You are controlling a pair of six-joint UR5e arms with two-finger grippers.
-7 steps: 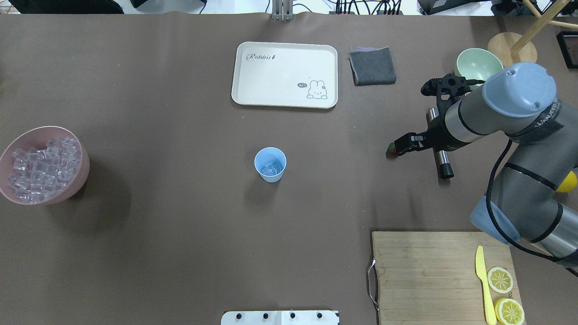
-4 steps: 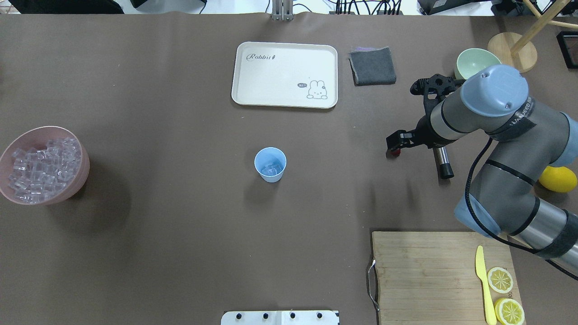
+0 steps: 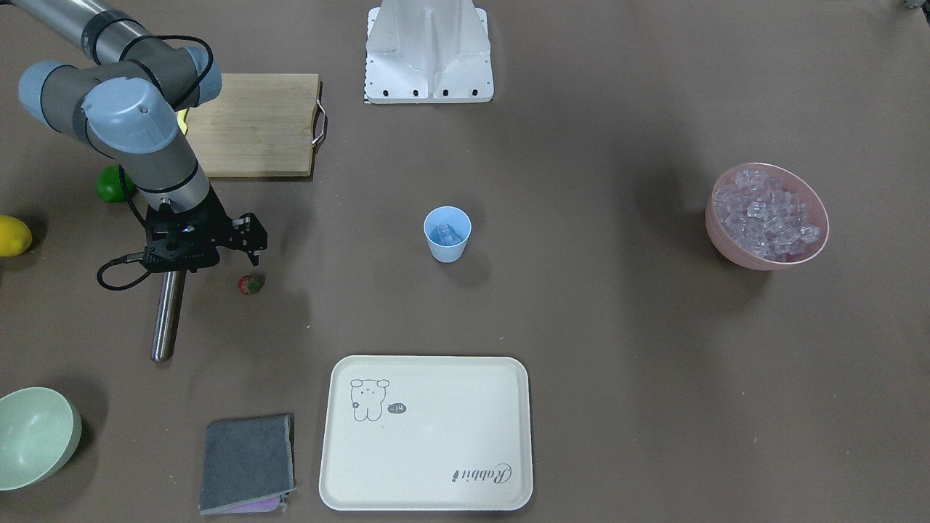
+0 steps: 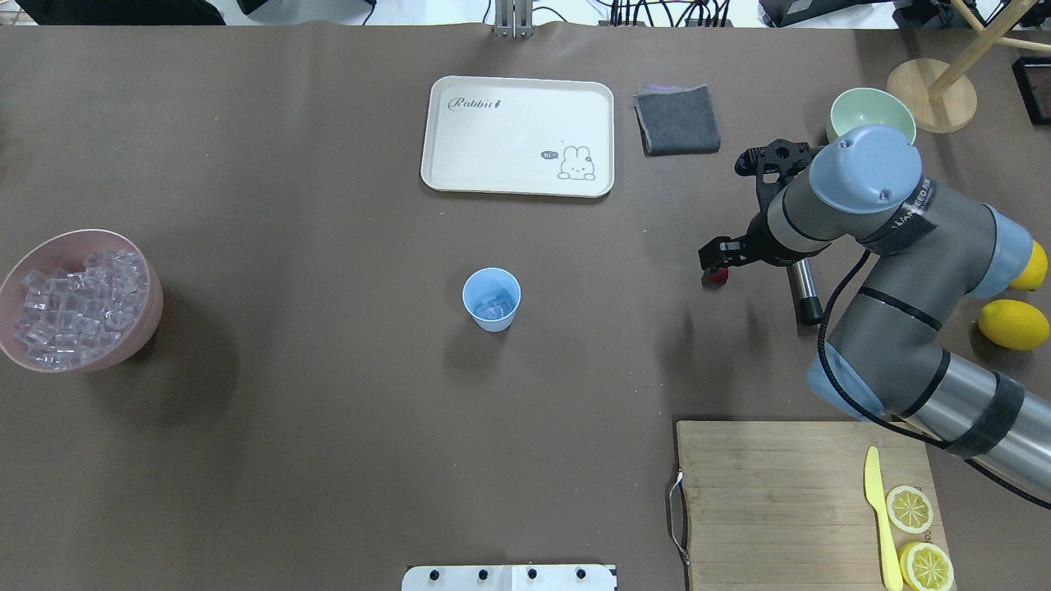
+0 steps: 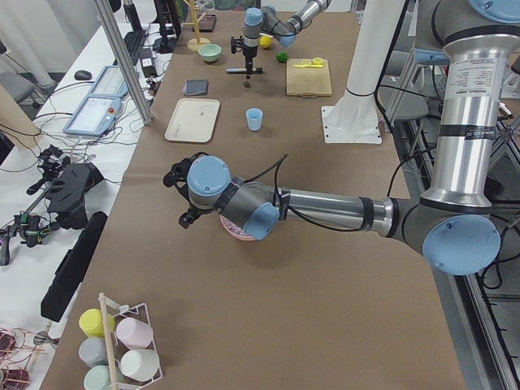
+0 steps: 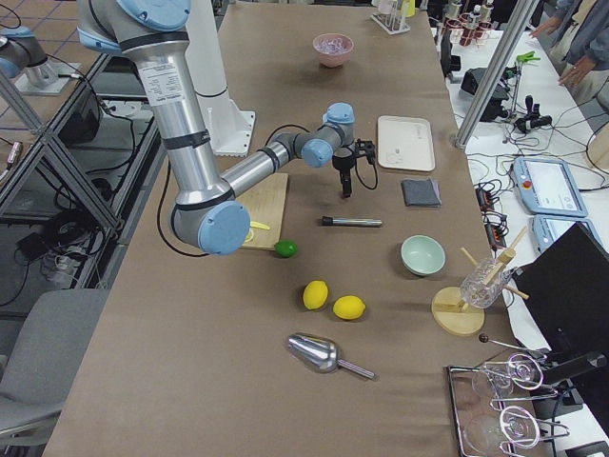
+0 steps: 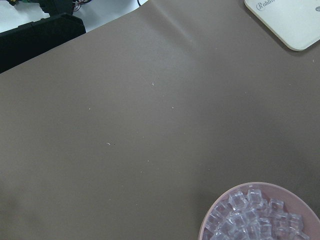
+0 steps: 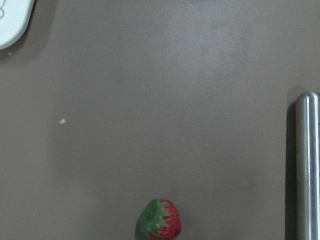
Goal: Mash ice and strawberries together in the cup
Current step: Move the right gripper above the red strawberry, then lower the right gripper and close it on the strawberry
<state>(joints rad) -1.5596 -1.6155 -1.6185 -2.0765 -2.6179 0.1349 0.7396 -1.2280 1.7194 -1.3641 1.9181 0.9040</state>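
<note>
The light-blue cup (image 4: 491, 299) stands mid-table with a few ice cubes (image 4: 493, 310) inside; it also shows in the front view (image 3: 447, 234). More ice fills a pink bowl (image 4: 78, 300) at the left edge. The strawberry (image 4: 720, 277) lies on the table, clear in the front view (image 3: 250, 284) and the right wrist view (image 8: 161, 225). My right gripper (image 4: 714, 256) hovers just above it, open and empty. My left gripper (image 5: 185, 218) shows only in the left side view, beside the pink bowl (image 7: 260, 215); it is empty, but I cannot tell whether it is open or closed.
A metal muddler (image 4: 802, 287) lies next to the strawberry, under my right arm. A white tray (image 4: 517, 135), grey cloth (image 4: 676, 120) and pale-green bowl (image 4: 862, 111) sit at the back. A cutting board (image 4: 772, 492) with knife and lemon slices is front right; lemons (image 4: 1014, 324) lie beside it.
My right arm has swung left and its gripper has come down over the strawberry. The strawberry, cup and bowl have not moved.
</note>
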